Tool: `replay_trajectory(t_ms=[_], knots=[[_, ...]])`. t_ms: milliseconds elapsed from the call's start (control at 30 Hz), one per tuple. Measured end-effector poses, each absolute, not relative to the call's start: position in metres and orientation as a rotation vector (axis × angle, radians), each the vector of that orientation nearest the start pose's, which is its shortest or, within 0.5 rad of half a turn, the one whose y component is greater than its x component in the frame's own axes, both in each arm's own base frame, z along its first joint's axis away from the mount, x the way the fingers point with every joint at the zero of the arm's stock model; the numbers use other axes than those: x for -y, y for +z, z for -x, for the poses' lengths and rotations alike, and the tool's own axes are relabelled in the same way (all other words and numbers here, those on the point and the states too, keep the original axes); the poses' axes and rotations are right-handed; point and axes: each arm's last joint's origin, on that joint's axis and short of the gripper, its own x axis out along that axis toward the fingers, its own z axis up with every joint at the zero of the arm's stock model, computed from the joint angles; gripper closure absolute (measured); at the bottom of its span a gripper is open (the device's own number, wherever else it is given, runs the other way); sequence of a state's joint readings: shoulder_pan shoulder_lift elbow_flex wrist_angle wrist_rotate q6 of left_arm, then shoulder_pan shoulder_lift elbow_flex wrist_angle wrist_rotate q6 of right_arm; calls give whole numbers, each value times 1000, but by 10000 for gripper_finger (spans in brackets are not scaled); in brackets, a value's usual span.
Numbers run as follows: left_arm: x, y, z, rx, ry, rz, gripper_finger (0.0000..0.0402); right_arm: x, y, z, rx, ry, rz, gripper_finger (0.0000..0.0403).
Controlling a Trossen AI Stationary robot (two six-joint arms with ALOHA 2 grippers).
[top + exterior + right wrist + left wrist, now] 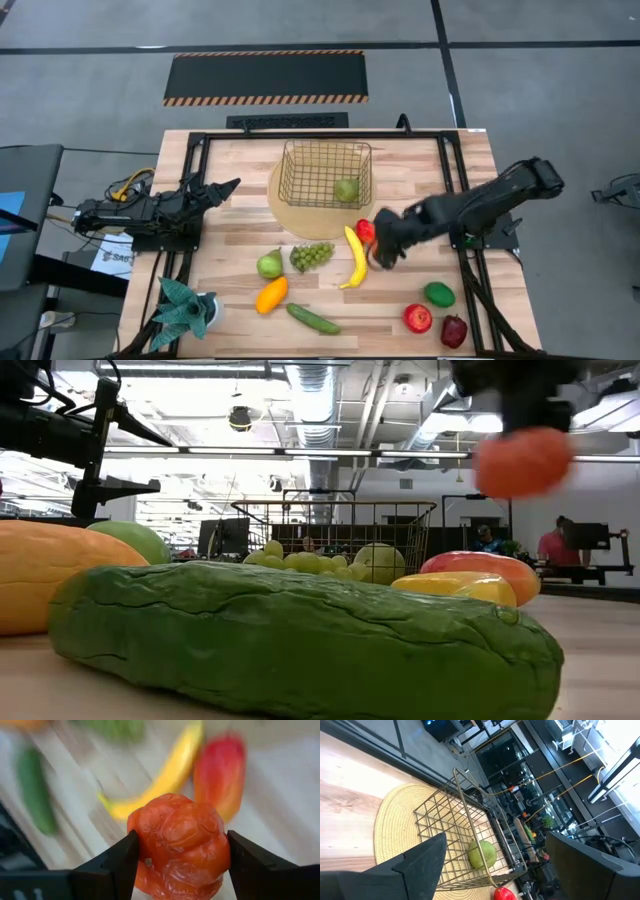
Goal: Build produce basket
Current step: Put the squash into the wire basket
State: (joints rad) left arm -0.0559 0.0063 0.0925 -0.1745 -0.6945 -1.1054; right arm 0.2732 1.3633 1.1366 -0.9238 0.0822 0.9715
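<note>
My right gripper (379, 251) is shut on a wrinkled orange-red round fruit (179, 845), which it holds above the yellow banana (355, 258) and a red-orange mango (365, 230). The same fruit shows blurred high up in the low view (523, 460). The wire basket (283, 175) stands on a round tan mat (285, 213) at the table's far middle, with one green round fruit (346, 189) inside. My left gripper (228, 187) waits open at the table's left, level, pointing toward the basket. My right gripper pinches the orange-red fruit between its two fingers (112, 865), one on each of its opposite sides (142, 845). The fingers slant down from above. The fruit is lifted clear of the table.
On the near half of the table lie green grapes (311, 255), a green pear (270, 264), an orange-yellow fruit (271, 294), a cucumber (313, 319), a green fruit (439, 294) and two red apples (418, 318) (454, 331). A teal potted plant (185, 308) stands near left.
</note>
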Motion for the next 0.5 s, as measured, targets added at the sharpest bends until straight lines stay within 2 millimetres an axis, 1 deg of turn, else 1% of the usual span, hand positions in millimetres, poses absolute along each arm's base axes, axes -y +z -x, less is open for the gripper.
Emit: replay_trajectory(t_ms=[133, 267, 367, 500], knots=[[-14, 178, -85, 277, 616, 1032, 74, -31, 303, -254, -861, -375, -693, 153], [-14, 178, -85, 276, 616, 1032, 74, 11, 313, -265, -688, -404, -654, 153], [-14, 178, -85, 274, 618, 1030, 74, 44, 311, -276, -617, -465, -612, 153], [-14, 177, -85, 261, 624, 1025, 74, 84, 293, -288, -622, -551, -553, 153]])
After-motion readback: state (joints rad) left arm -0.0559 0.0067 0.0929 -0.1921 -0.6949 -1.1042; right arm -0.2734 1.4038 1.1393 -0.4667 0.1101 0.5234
